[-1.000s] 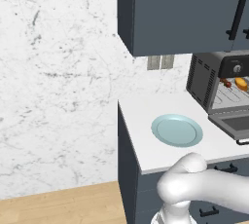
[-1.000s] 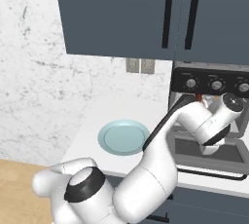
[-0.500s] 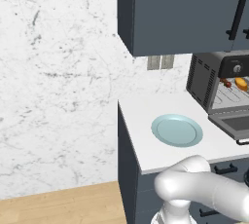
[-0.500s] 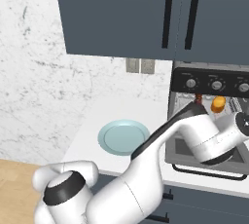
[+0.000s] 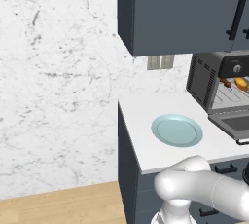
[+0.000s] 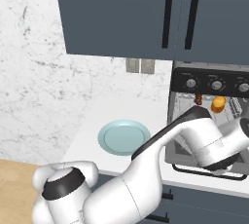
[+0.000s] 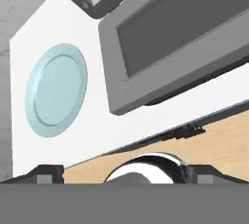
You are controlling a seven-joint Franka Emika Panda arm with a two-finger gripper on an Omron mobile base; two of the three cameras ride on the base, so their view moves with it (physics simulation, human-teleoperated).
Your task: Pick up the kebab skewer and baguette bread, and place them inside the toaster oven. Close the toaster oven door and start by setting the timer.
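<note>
- Over the last second the arm has swung right and down in the right base view: its wrist, which stood in front of the rack, now sits lower, before the dropped toaster oven door (image 6: 206,162).
- That has uncovered the baguette bread (image 6: 218,103), which a second ago was hidden behind the arm.
- The kebab skewer (image 6: 198,99) and the bread both lie on the wire rack inside the toaster oven (image 5: 214,79), side by side and close together, so loading looks done (my judgement); the door and the timer (image 5: 237,68) are what remain.
- The gripper (image 7: 124,173) looks down on the door's window from above the counter edge; its fingers are spread wide with nothing between them.
- The door lies flat, hinged at the oven mouth, its long axis running across the oven front and its free edge pointing out toward the robot.
- Bread and skewer seem to lie lengthwise into the oven (too small to be sure).
- The plate (image 5: 177,130) sits bare on the counter (image 5: 141,116), left of the oven.
</note>
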